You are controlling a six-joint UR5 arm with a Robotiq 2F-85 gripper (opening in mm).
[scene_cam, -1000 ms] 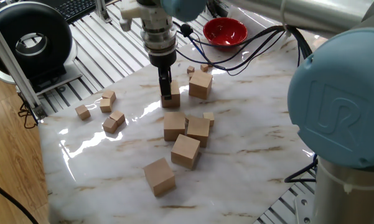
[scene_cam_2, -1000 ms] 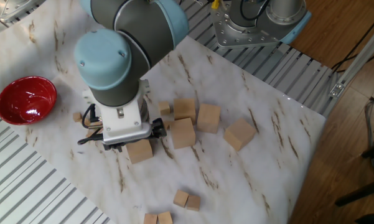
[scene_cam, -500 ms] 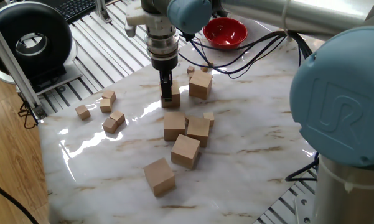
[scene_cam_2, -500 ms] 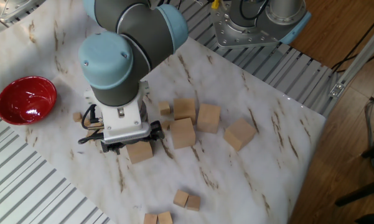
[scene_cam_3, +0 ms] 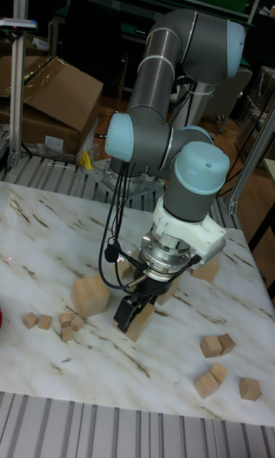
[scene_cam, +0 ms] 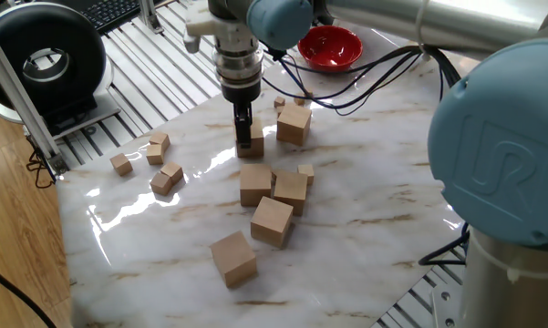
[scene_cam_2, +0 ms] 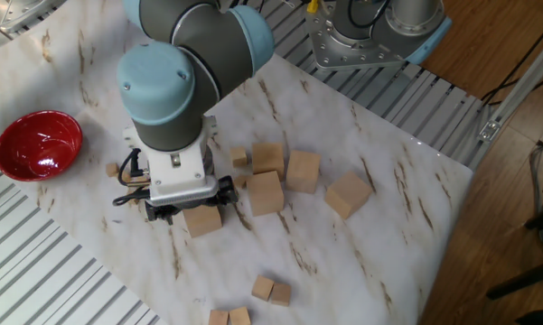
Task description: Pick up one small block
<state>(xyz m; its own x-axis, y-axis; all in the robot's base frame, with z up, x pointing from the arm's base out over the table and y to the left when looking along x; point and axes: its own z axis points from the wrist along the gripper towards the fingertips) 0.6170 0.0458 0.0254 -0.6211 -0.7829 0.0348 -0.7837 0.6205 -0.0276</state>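
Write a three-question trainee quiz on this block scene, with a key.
1. True or false: the claw is down at a big block on the table.
2. What colour is the bowl?
3. Multiple choice: the bowl holds A) blocks, B) nothing visible, C) a cable.

Key: 1 true; 2 red; 3 B.

Marble table (scene_cam: 392,219) w/ wooden cubes (scene_cam: 233,258), red bowl (scene_cam: 329,46)
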